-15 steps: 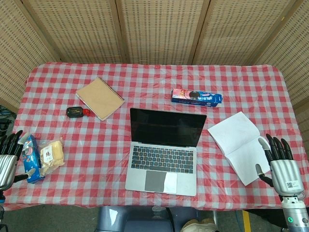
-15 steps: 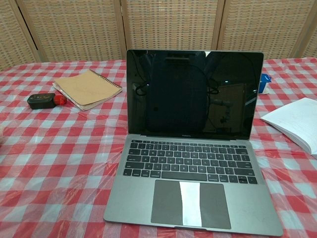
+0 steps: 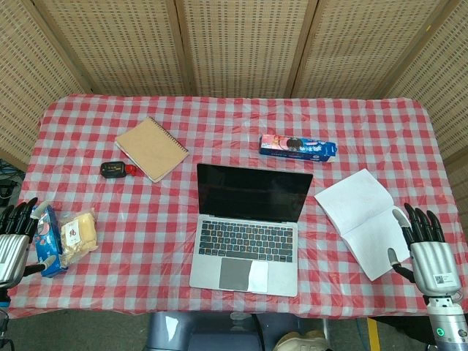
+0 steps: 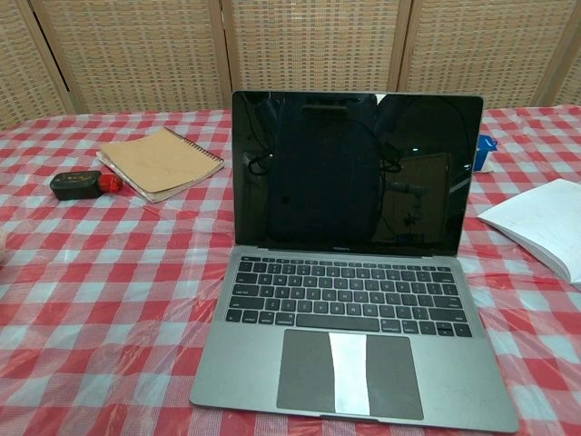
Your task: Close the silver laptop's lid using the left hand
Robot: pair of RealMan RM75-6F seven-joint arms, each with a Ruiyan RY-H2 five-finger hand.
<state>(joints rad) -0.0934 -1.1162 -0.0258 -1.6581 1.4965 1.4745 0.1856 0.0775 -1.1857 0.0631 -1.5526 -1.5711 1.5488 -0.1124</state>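
Note:
The silver laptop [image 3: 247,230] stands open at the table's front middle, its dark screen [image 4: 354,173] upright and facing me, keyboard and trackpad bare. My left hand [image 3: 12,241] hangs at the far left table edge, fingers apart and holding nothing, well away from the laptop. Off the right front corner sits my right hand [image 3: 424,245], also with fingers spread and empty. Neither hand shows in the chest view.
A blue packet [image 3: 47,240] and a bagged yellow snack [image 3: 77,234] lie beside my left hand. Behind the laptop are a brown spiral notebook [image 3: 151,148], a black and red bottle [image 3: 115,170] and a blue snack box [image 3: 297,148]. An open white booklet [image 3: 362,219] lies right.
Both hands have stayed in place. The laptop and the other objects have not moved.

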